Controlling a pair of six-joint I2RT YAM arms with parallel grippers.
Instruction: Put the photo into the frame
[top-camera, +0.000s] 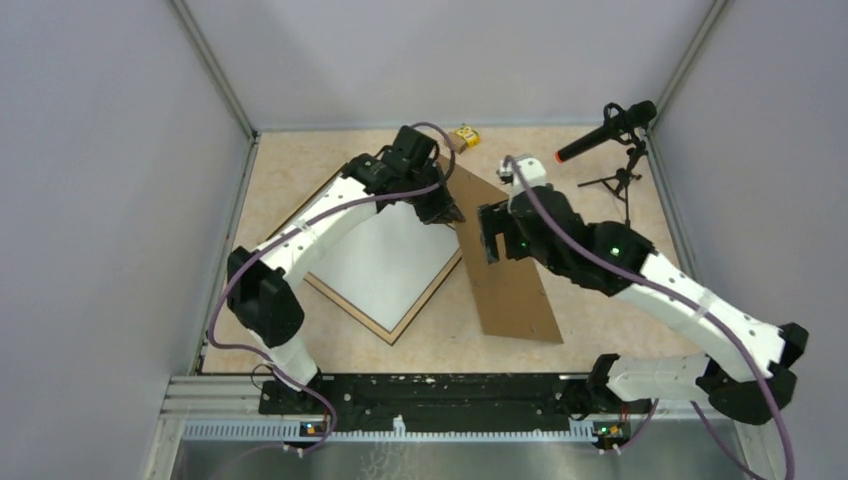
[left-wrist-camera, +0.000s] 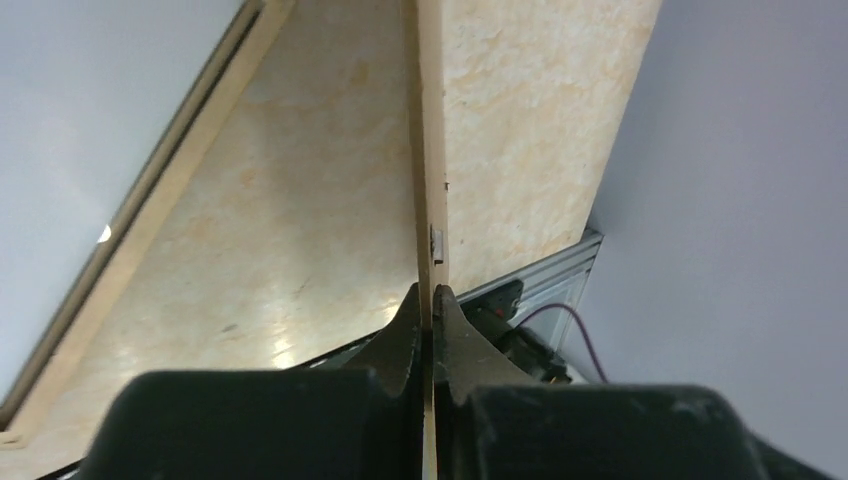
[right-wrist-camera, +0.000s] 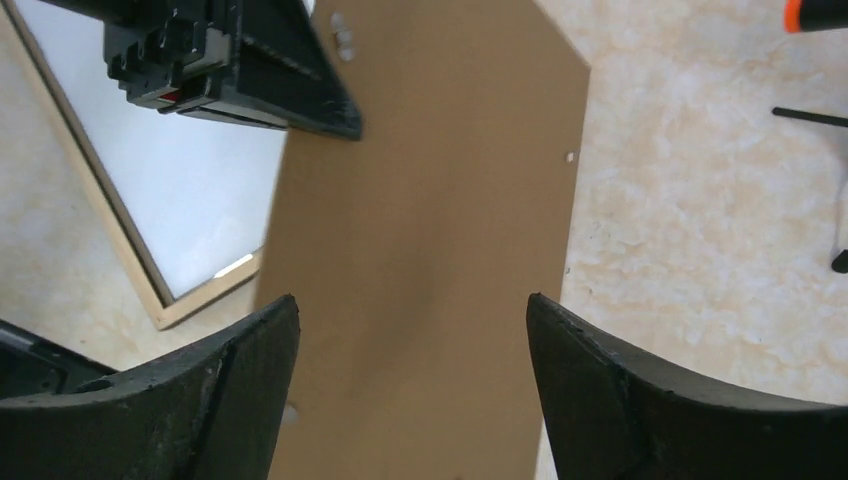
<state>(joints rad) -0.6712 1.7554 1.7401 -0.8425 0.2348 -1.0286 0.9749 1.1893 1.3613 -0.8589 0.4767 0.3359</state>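
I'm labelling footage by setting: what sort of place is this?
Probably a lab booth: grey walls around the table, a small telescope on a tripod, two arms on a metal rail.

Both arms pair white link shells with black joint housings. A purple cable (top-camera: 225, 300) loops along the left arm (top-camera: 318, 228), and another trails the right arm (top-camera: 690, 305), whose black wrist carries a green light (top-camera: 615, 249). The right end effector (right-wrist-camera: 410, 300) has matte black, curved wedge fingers (right-wrist-camera: 230, 400).
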